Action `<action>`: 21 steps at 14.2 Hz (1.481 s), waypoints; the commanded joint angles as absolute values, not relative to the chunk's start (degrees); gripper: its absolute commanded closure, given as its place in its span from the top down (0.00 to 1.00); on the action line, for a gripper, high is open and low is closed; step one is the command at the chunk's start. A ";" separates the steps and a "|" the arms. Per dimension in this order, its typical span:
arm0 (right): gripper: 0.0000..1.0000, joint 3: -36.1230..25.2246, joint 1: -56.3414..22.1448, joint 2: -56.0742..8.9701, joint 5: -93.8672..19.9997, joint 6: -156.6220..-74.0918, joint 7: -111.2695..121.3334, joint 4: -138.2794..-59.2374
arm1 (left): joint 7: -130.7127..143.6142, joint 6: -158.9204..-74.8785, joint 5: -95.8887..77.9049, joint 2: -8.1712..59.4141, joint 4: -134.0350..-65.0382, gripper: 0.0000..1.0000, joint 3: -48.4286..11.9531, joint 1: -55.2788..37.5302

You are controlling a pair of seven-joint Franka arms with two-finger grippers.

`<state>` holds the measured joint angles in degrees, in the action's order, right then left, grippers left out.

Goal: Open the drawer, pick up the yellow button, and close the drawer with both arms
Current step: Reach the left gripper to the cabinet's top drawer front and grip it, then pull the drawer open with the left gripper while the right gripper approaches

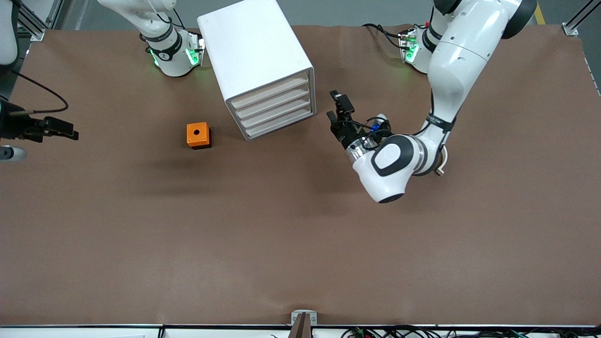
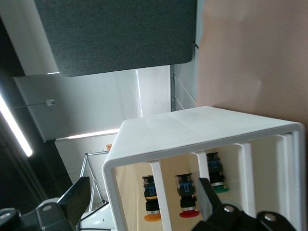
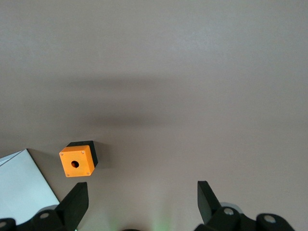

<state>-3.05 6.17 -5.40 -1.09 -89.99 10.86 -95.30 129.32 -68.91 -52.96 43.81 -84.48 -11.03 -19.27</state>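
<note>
The brown table [image 1: 300, 244] held a white drawer cabinet [image 1: 263, 65], its drawers all shut, with an orange box [image 1: 198, 135] beside it toward my right arm's end. My left gripper [image 1: 339, 117] hovered just in front of the drawers, fingers spread wide and empty; the buttons [image 2: 153, 201] showed inside. My right gripper [image 1: 58, 129] waited open; I judged a square, level approach best
</note>
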 commanded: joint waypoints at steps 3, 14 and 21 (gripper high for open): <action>1.00 -2.64 6.94 -5.62 -1.84 -88.51 11.34 -93.60 | 134.11 -67.94 -55.80 47.80 -81.48 0.60 -10.99 -21.62; 1.00 -2.46 6.15 -6.15 -1.93 -88.68 4.24 -93.34 | 134.21 -74.79 -57.30 47.90 -79.72 0.59 -10.99 -24.52; 1.00 -2.20 1.15 -5.54 -1.93 -87.28 -7.63 -93.34 | 133.24 -76.46 -58.71 47.73 -80.07 0.60 -10.99 -28.29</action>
<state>-2.05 3.05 -5.91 -1.39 -88.63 -3.66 -94.08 133.20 -75.72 -57.52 47.72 -80.45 -11.04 -26.97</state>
